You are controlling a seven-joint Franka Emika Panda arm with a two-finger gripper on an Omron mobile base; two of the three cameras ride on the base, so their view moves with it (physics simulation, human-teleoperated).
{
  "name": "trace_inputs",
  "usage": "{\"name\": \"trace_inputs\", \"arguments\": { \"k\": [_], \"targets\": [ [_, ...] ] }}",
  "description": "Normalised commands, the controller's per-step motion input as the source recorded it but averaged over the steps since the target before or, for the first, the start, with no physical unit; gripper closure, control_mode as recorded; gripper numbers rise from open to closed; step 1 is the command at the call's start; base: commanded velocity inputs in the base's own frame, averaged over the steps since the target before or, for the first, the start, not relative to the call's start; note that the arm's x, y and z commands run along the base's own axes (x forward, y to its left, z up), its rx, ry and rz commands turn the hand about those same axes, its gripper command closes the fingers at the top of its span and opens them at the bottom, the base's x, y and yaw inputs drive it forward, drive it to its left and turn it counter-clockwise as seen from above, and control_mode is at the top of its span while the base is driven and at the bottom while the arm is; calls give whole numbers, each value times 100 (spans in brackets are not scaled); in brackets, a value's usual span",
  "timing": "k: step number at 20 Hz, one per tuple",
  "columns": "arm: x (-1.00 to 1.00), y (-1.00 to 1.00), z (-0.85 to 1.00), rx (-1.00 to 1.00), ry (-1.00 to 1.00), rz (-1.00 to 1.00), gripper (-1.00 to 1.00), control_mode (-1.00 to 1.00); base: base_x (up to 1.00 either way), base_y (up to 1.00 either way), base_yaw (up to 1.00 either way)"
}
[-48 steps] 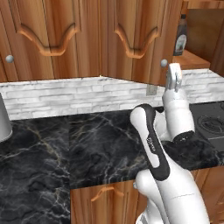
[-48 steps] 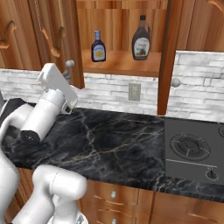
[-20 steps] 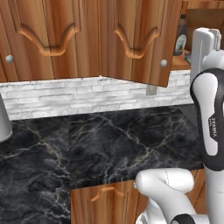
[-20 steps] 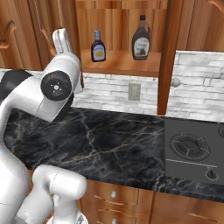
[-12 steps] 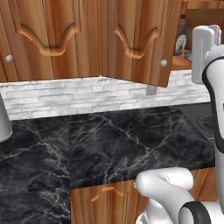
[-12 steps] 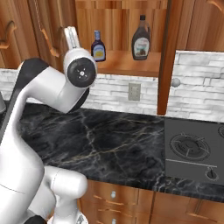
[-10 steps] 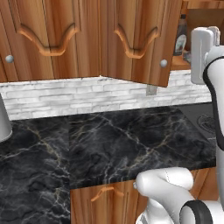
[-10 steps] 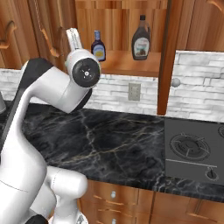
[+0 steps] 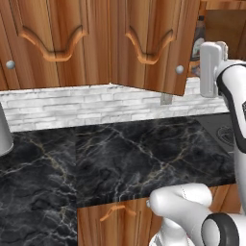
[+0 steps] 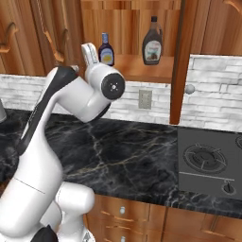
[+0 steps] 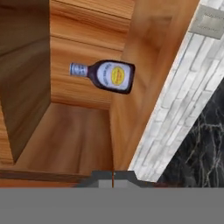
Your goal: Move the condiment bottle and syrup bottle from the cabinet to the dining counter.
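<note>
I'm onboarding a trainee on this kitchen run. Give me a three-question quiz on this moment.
1. True or false: the tool is shut and empty.
2. Which bottle is nearer the tool: A) condiment bottle B) syrup bottle?
3. Where do both bottles stand?

Key: 1 true. 2 A. 3 On the shelf of the open cabinet, above the black marble counter.

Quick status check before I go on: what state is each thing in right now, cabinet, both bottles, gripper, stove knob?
cabinet: door open, shelf exposed.
condiment bottle: upright on the shelf, capped, not held.
syrup bottle: upright on the shelf, capped, untouched.
gripper: fingers shut, empty, short of the condiment bottle.
stove knob: position too small to tell.
</note>
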Motion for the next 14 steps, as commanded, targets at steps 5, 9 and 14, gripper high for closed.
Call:
{"name": "trace_inputs", "arguments": {
  "k": [5, 9, 14],
  "targets": [
    [46, -8, -11, 0, 0, 8, 100, -100, 0, 0, 0],
    [41, -2, -13, 0, 0, 10, 100, -100, 0, 0, 0],
    [16, 28, -20, 0, 0, 13, 100, -100, 0, 0, 0]
  ]
}}
